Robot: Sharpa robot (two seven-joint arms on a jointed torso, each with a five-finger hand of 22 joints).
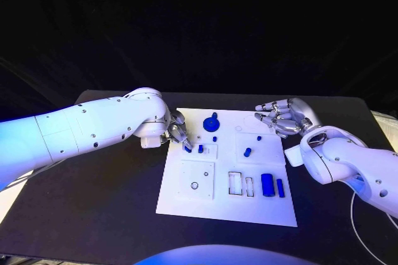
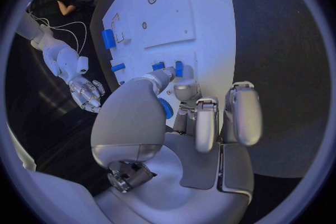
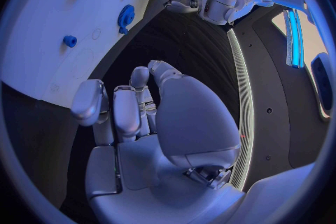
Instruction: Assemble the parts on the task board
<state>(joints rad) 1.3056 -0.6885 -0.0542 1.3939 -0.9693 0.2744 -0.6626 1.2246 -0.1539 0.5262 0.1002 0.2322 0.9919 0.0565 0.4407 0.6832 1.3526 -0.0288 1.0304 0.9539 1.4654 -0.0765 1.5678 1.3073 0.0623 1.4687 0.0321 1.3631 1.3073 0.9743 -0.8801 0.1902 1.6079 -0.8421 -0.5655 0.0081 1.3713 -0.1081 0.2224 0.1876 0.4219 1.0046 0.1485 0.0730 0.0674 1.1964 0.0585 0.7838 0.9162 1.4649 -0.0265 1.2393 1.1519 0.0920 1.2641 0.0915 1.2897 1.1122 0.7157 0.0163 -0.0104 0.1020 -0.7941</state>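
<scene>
The white task board (image 1: 224,204) lies mid-table. My left hand (image 1: 176,130) hovers at its far left corner. Its thumb tip (image 2: 167,74) reaches down between two small blue pegs (image 1: 188,149) (image 1: 201,148) standing in a raised block, and the hand grips the left one. A blue gear (image 1: 212,124) sits just right of that hand. My right hand (image 1: 283,116) hangs over the far right corner, fingers loosely bent and holding nothing. More blue parts on the board: a peg (image 1: 247,152), a small stud (image 1: 258,138), a thick cylinder (image 1: 267,184) and a thin bar (image 1: 280,187).
The board has a square plate with a round hole (image 1: 195,185) and rectangular slots (image 1: 234,183) near its front. Bare black table (image 1: 91,219) surrounds the board on every side. A white cable (image 1: 358,219) runs near the right arm.
</scene>
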